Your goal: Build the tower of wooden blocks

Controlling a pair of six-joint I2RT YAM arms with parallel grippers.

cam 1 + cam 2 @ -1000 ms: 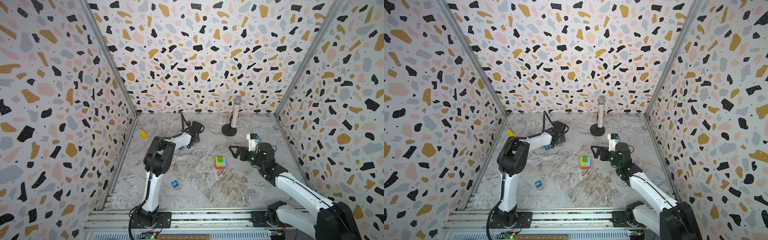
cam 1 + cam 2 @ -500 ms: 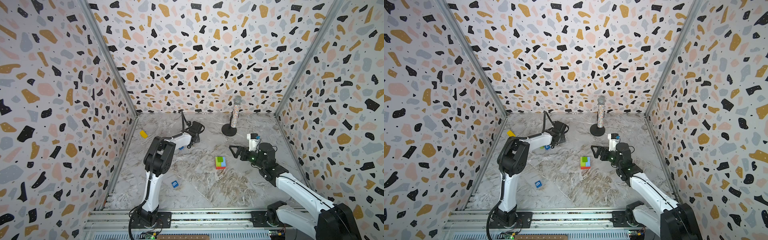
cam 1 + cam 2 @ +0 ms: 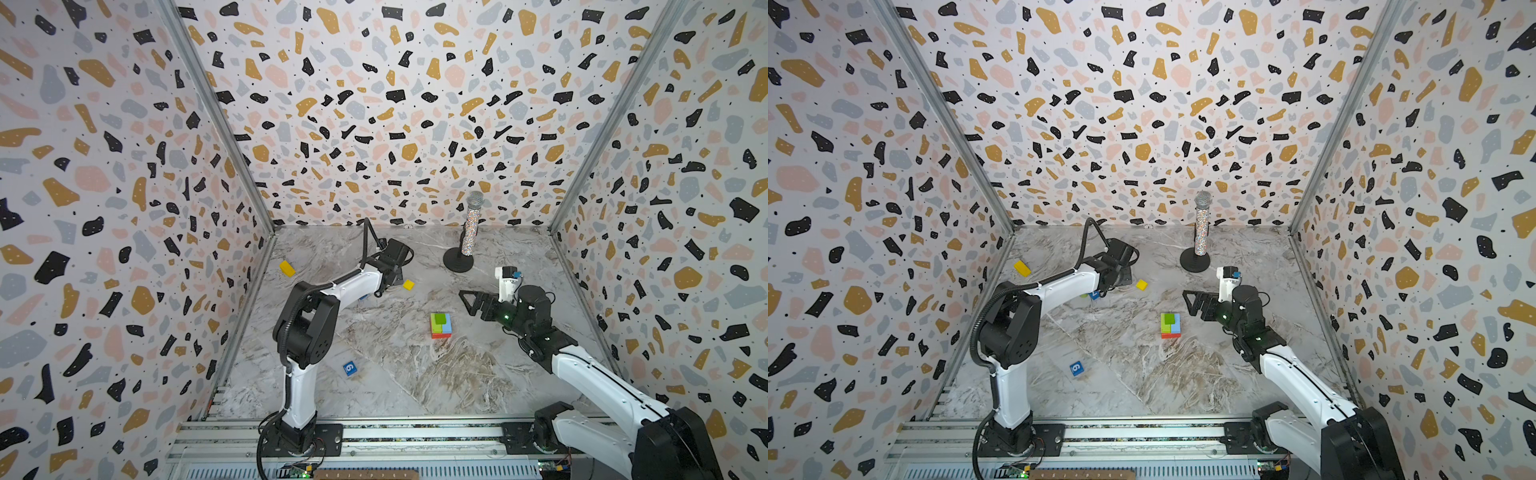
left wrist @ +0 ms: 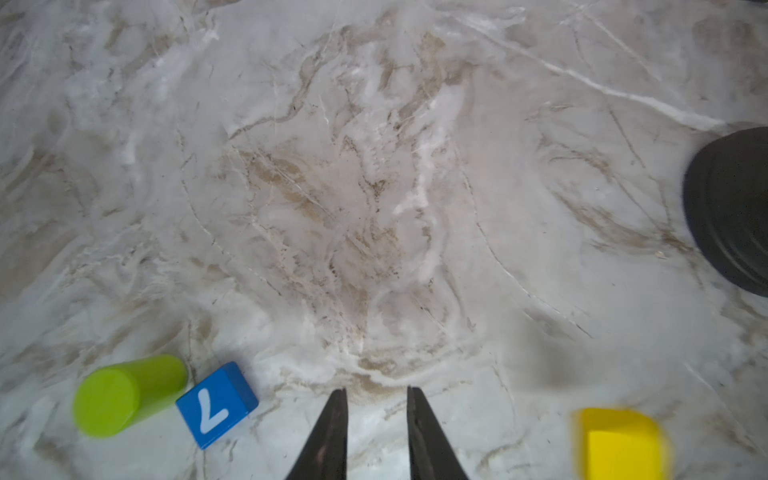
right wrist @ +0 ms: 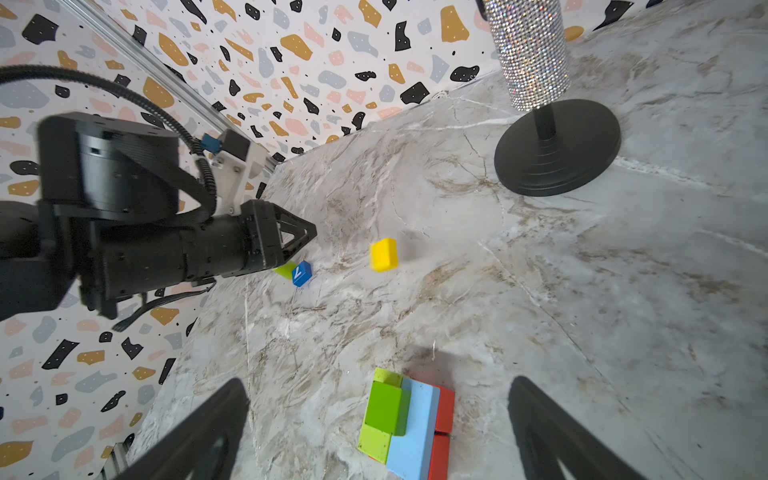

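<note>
Right wrist view: the left claw (image 5: 305, 237), slightly open on nothing, hangs low toward the back. The right claw (image 3: 471, 301) is spread wide, facing the tower (image 5: 407, 424) at the middle of the table (image 3: 415, 386), green bricks on light blue and red. Loose by the left claw lie a green cylinder (image 4: 124, 395), a yellow cube (image 5: 383, 254) and a blue cube (image 4: 216, 409). They are probably light, stiff and slick-painted. Pinch cubes on flat opposite faces; the cylinder may roll.
</note>
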